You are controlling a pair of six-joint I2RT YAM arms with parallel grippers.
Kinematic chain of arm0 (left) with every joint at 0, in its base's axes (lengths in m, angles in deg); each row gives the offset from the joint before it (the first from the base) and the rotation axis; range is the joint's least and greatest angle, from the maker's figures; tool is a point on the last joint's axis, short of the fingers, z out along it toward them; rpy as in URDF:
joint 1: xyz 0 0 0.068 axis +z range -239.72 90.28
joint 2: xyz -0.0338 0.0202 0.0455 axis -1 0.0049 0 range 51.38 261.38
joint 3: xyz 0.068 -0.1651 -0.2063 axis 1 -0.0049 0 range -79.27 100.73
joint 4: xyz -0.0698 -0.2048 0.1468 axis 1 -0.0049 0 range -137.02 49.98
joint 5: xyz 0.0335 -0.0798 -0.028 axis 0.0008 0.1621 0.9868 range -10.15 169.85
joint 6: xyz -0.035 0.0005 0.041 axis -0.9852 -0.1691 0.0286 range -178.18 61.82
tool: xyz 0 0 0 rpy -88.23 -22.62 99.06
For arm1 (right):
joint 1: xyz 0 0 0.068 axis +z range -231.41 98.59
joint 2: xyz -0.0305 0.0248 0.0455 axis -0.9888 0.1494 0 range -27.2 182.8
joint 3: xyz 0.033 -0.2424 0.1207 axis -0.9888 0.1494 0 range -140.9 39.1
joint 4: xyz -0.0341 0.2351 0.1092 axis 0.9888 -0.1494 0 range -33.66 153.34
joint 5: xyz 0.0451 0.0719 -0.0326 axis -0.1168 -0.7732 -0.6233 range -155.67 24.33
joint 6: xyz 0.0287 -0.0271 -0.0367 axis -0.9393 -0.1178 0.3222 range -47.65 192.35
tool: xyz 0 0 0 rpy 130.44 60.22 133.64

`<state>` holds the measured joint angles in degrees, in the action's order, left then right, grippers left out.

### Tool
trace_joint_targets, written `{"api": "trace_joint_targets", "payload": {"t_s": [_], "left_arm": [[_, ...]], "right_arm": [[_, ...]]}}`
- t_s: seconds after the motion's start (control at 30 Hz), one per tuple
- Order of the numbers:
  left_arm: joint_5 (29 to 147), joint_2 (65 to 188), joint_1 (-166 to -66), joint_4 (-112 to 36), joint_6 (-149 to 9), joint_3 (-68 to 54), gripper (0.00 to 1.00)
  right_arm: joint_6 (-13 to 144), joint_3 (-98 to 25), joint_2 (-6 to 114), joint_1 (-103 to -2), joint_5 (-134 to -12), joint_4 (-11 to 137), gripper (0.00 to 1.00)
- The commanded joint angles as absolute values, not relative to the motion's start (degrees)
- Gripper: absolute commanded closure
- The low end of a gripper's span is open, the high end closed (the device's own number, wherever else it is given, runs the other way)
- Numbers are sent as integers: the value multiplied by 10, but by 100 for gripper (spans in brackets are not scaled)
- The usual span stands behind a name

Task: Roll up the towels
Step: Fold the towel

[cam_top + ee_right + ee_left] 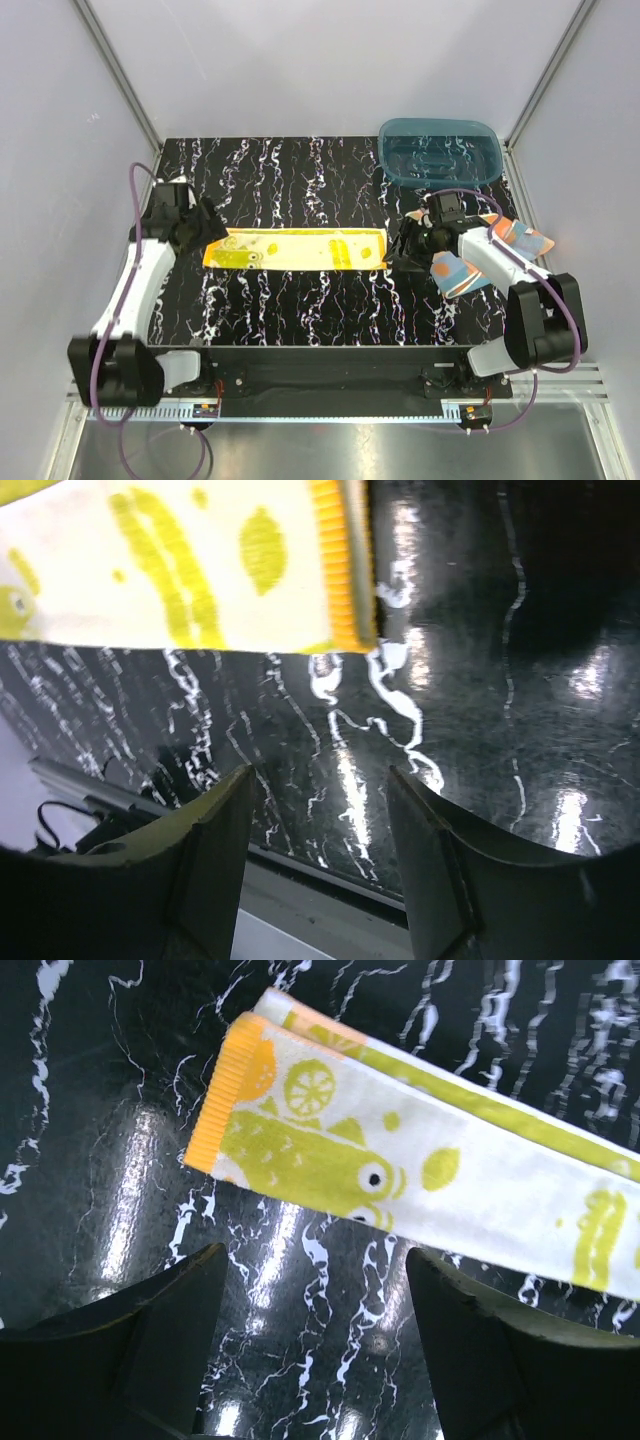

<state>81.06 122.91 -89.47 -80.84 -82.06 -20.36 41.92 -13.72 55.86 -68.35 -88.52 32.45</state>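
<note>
Where the yellow towel (295,249) lies flat as a long folded strip across the middle of the desk (300,305), you have a claw at each end: the left claw (212,232) just off its left end, the right claw (395,250) just off its right end. Both have fingers spread apart, gripping nothing, with only bare desk between them. The orange dotted towel (452,274) lies toward the right edge, partly hidden under your right arm; the teal tub (440,121) sits at the back right, apart from the strip.
</note>
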Motion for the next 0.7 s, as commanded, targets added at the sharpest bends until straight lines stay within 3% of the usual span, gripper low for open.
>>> {"api": "trace_joint_targets", "payload": {"t_s": [0.0, 0.13, 0.67], "left_arm": [[827, 1141, -917, -793, -778, -246, 22], [765, 1075, -940, -782, -766, -277, 21], [752, 1090, -965, -784, -759, -265, 22]], "right_arm": [[394, -138, 579, -686, -810, 322, 38], [384, -149, 623, -685, -808, 344, 39], [367, -159, 744, -685, -861, 424, 46]]}}
